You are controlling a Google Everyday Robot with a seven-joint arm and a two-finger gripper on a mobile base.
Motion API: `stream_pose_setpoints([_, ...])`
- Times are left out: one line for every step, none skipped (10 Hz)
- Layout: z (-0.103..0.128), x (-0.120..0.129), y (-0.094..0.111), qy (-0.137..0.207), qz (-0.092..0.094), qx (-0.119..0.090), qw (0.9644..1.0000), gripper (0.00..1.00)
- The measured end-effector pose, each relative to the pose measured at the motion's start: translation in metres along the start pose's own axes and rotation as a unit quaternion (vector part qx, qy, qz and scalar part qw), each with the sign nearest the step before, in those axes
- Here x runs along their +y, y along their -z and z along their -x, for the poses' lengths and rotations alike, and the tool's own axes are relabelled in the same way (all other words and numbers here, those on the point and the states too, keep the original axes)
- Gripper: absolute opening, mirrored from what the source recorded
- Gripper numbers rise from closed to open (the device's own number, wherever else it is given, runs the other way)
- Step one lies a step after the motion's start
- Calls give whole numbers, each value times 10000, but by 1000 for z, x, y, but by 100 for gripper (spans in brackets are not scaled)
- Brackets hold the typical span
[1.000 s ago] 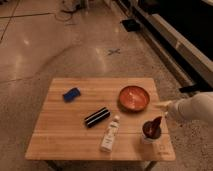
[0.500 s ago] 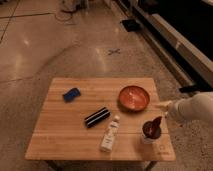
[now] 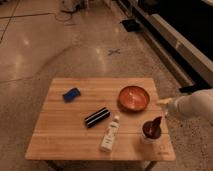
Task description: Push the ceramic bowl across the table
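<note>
The orange-red ceramic bowl [image 3: 133,97] sits upright near the right edge of the wooden table [image 3: 65,135]. My gripper [image 3: 163,103] comes in from the right on a white arm [image 3: 195,105]. It is just right of the bowl, at the table's right edge, well above the bowl's rim.
A blue block [image 3: 71,94] lies at the table's left. A black bar [image 3: 97,117] and a white bottle [image 3: 110,134] lie in the middle. A dark cup with a utensil [image 3: 150,129] stands at the front right, below my gripper. Dark cabinets [image 3: 175,30] run along the right.
</note>
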Motion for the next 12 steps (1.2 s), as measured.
stream_pose_setpoints([-6,-10,-8,102,45,79,9999,70])
stream_pose_setpoints([-11,-25,-20,262,128,171,9994,70])
stream_pose_setpoints([-15,-34,-30,391,218,251,9987,70])
stream_pose_setpoints([-16,-38,-35,455,268,289,9982,70])
stream_pose_setpoints([-17,-53,-55,662,434,368,9962,70])
stream_pose_setpoints([-15,-63,-70,789,552,389,9946,70])
stream_pose_setpoints([-11,-73,-86,895,669,364,9931,70])
stream_pose_setpoints([-6,-81,-103,988,804,312,9914,70])
stream_pose_setpoints([-2,-89,-118,1071,926,269,9896,70])
stream_pose_setpoints([1,-97,-131,1169,1021,234,9876,70])
stream_pose_setpoints([6,-107,-150,1335,1166,166,9840,70])
stream_pose_setpoints([8,-112,-160,1404,1233,126,9823,70])
